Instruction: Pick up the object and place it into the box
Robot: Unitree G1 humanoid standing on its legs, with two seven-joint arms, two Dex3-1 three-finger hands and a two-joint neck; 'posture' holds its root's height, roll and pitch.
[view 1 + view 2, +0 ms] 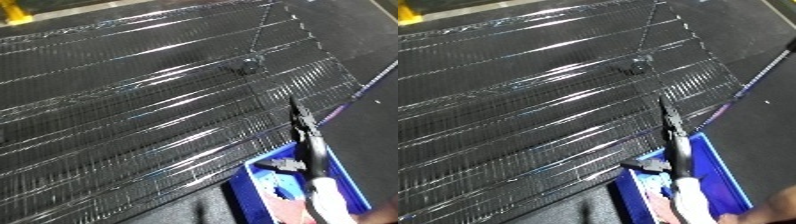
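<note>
straight black fingers (302,127) over ribbed table (133,100)

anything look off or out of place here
Nothing stands out as spilled or broken. A small dark object lies alone on the shiny ribbed surface, well away from the blue bin. The right hand reaches out over the bin with straight fingers, holding nothing.

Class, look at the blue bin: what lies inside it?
Inside the blue bin something pale pink lies on the floor. The right hand, fingers straight, and its forearm reach over the bin and cover part of the inside.
</note>
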